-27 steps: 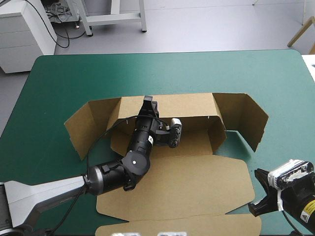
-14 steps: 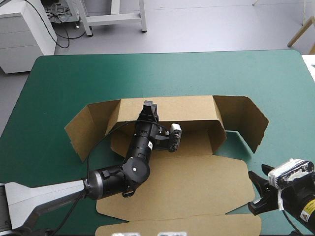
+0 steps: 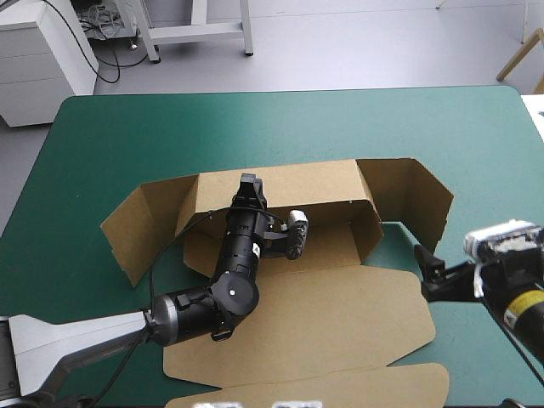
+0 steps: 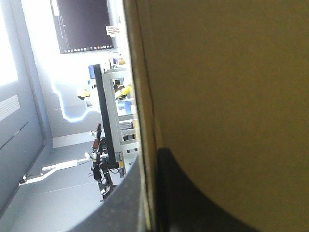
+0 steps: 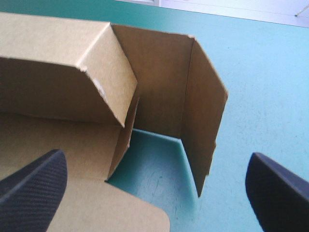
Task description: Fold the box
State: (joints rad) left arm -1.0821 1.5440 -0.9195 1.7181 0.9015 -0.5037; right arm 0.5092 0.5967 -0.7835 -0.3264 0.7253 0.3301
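Left black fin-fingered gripper point(image 3: 249, 181) is clamped on the raised back wall, box of cut brown board point(image 3: 340, 314) is spread mid-table on the teal-green cover point(image 3: 102, 144), lid flat nearside, right gripper point(image 5: 155, 157) is held with fingers wide apart beside the right end flap.

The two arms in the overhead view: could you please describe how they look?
The left arm is a chain of rounded black segments with small white dots, joined to a grey link near its base. The right arm is black with a yellow label. The right pincer has broad black fins with a fine woven texture.
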